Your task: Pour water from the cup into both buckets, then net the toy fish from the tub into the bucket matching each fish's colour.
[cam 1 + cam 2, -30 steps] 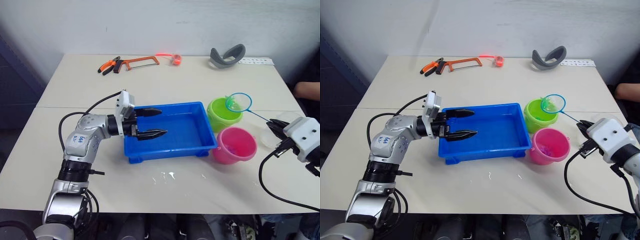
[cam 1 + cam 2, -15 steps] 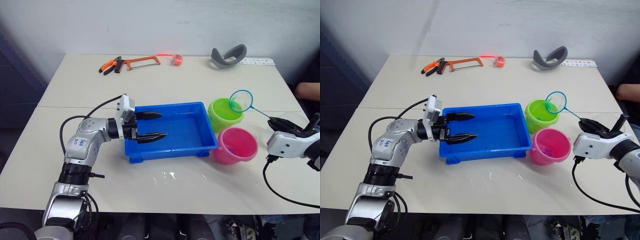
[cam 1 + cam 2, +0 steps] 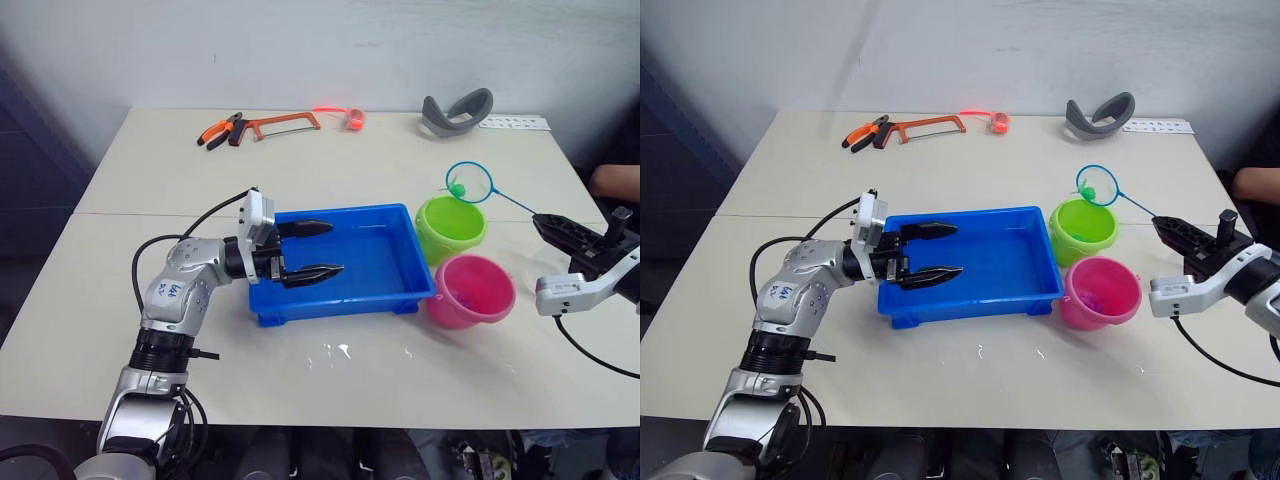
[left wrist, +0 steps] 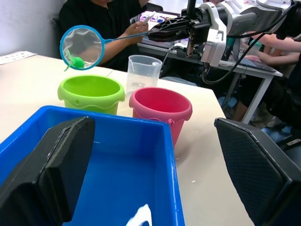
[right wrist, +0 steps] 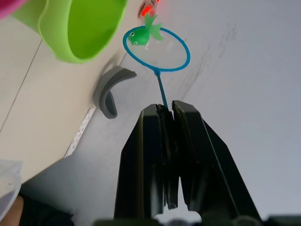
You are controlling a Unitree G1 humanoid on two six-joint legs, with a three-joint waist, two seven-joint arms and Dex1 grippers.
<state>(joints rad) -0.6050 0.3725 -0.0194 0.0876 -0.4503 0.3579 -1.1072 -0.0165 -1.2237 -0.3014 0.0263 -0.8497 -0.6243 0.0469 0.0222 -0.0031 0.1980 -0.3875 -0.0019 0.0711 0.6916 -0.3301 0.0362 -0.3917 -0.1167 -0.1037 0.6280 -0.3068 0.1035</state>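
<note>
The blue tub (image 3: 345,212) sits mid-table. My left gripper (image 3: 320,250) hangs open over its left part, holding nothing. To the right of the tub stand the lime green bucket (image 3: 451,228) and, nearer me, the pink bucket (image 3: 471,290). My right gripper (image 3: 542,221) is shut on the net's thin handle. The blue-rimmed net (image 3: 469,182) hovers just above the green bucket's far rim. A green toy fish (image 5: 143,31) clings to the hoop's edge. The clear cup (image 4: 142,73) stands to the right of the buckets, close to my right arm.
A hacksaw (image 3: 275,124), pliers (image 3: 218,131), an orange tape roll (image 3: 351,118) and a grey curved piece (image 3: 455,108) lie along the table's far edge. Water drops (image 3: 335,350) spot the table in front of the tub. A person's arm (image 3: 615,180) rests at the right edge.
My right wrist has turned over. The net hoop has lifted and shifted toward the green bucket's far side. The left gripper edged slightly right.
</note>
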